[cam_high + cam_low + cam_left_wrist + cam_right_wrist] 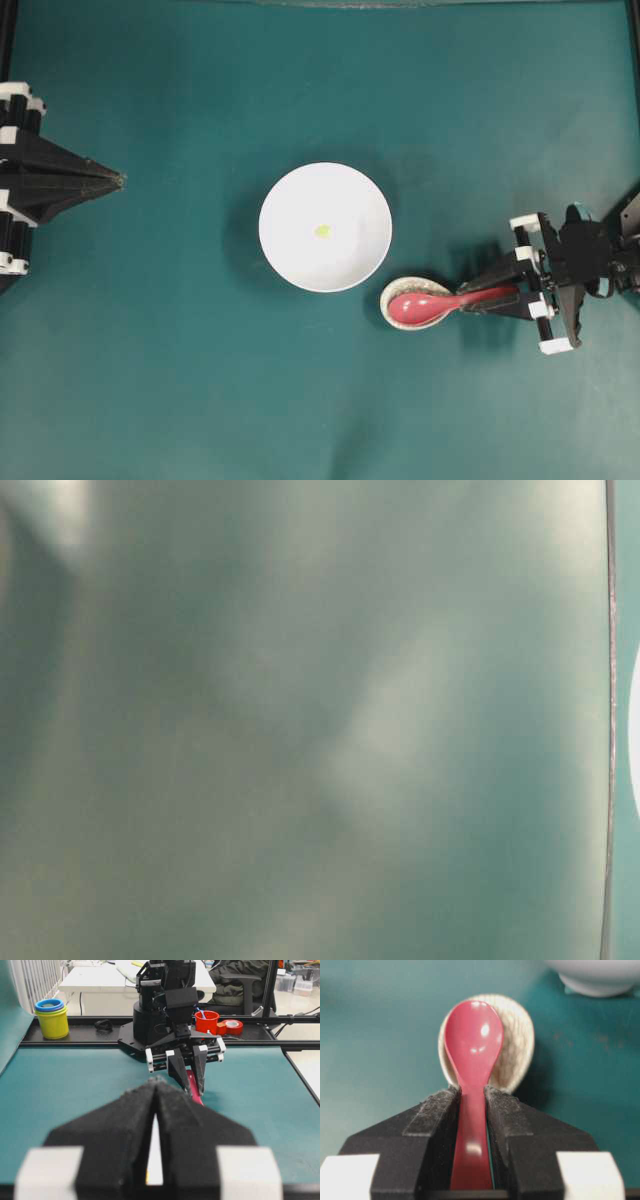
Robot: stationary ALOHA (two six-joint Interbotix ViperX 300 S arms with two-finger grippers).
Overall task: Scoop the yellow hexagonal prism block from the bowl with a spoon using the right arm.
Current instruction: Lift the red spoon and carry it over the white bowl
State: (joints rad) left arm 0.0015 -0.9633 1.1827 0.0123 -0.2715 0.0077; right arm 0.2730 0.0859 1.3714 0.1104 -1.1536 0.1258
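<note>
- Overhead view first: bowl (325,227), round, plain white and smooth, sits mid-worktop on the teal worktop (180,380), with the yellow hexagonal prism block (322,231) a tiny speck lying near its centre. Toward the right edge, the spoon (440,305), glossy red-pink, rests with its scoop in a small cream oval dish (396,296) just beside the bowl, handle pointing at the right hand (503,296). That dish seems to prop the handle up for an easy pinch.
- Left hand (118,180) parked at the left edge, pointed fingers pressed together, nothing between them, well apart from the action.
- Table-level view: blurred teal haze, nothing usable beyond a white sliver at the right border.
- Left wrist view: fingers together in the foreground; across the worktop the right hand reaches in at a shallow angle with the red handle between its two black fingers.
- Right wrist view: here's the detail! Rough black pads bracket the slim handle on both sides, at or nearly touching it; a firm clamp I cannot confirm. The deep oval scoop shines against the dish's speckled, textured inside.
</note>
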